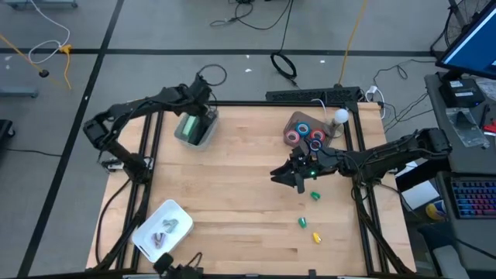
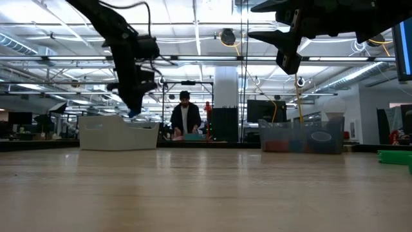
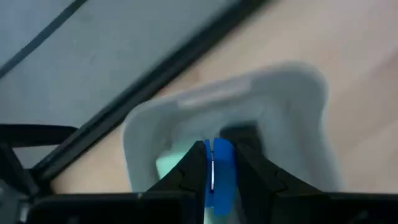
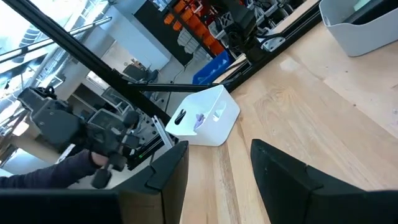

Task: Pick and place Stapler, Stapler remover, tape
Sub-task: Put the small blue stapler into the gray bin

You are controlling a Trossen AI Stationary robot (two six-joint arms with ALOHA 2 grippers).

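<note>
My left gripper hangs over the grey bin at the table's far left and is shut on a blue staple remover, seen in the left wrist view. A pale green thing lies in that bin. Red and blue tape rolls lie in a clear bin at the far right. My right gripper is open, raised above the table's middle right, near that clear bin, and holds nothing. My left gripper pinches the blue staple remover between its two fingers, which press on its two blue halves; these show between the fingertips. The fingers come from above, pointing down. The staple remover is lifted clear, over the grey bin's inside.
A white bin with small purple-grey things sits at the near left corner. Small green and yellow things lie on the table near the right edge. A person stands in the room beyond the table.
</note>
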